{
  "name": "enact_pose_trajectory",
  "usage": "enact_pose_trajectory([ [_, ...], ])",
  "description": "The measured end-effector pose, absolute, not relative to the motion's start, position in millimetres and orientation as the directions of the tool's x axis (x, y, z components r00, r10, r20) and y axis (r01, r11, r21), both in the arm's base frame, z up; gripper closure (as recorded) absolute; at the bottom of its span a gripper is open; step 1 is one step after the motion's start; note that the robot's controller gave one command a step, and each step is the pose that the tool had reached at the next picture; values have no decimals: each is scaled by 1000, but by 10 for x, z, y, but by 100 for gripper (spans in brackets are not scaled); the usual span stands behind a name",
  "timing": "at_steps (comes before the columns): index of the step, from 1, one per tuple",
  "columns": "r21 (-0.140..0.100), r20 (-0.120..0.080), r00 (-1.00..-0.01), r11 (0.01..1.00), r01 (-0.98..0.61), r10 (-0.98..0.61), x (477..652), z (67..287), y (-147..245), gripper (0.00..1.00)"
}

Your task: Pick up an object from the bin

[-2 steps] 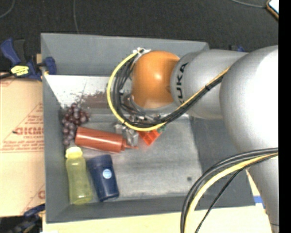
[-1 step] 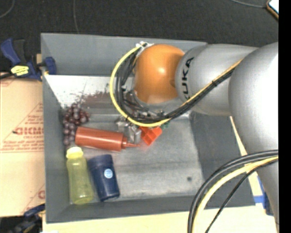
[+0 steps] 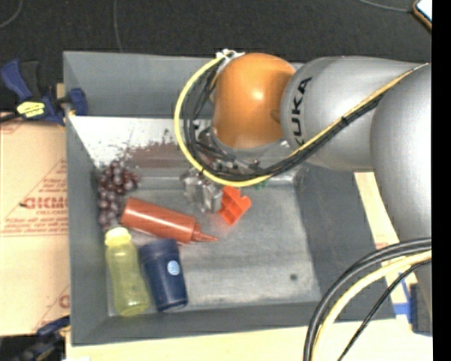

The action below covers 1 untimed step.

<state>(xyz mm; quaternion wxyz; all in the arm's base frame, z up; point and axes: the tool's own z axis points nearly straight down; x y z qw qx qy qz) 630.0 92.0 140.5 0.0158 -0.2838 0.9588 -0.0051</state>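
My gripper (image 3: 204, 195) hangs low near the middle of the bin, its metal fingers just left of a small orange block (image 3: 234, 204), which lies partly under the wrist. A red squeeze bottle (image 3: 162, 220) lies on its side just below and left of the fingers, nozzle pointing right. The view does not let me tell how the fingers stand or whether anything sits between them.
A bunch of dark purple grapes (image 3: 113, 190) lies by the left wall. A yellow bottle (image 3: 125, 270) and a dark blue can (image 3: 164, 274) lie side by side at the front left. The arm and its orange cover hide the back middle of the bin.
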Motion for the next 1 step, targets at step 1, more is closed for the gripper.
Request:
enact_pose_trajectory([
  [1, -20, -32, -839, 839, -543, -544, 6309, 1497, 919, 100],
])
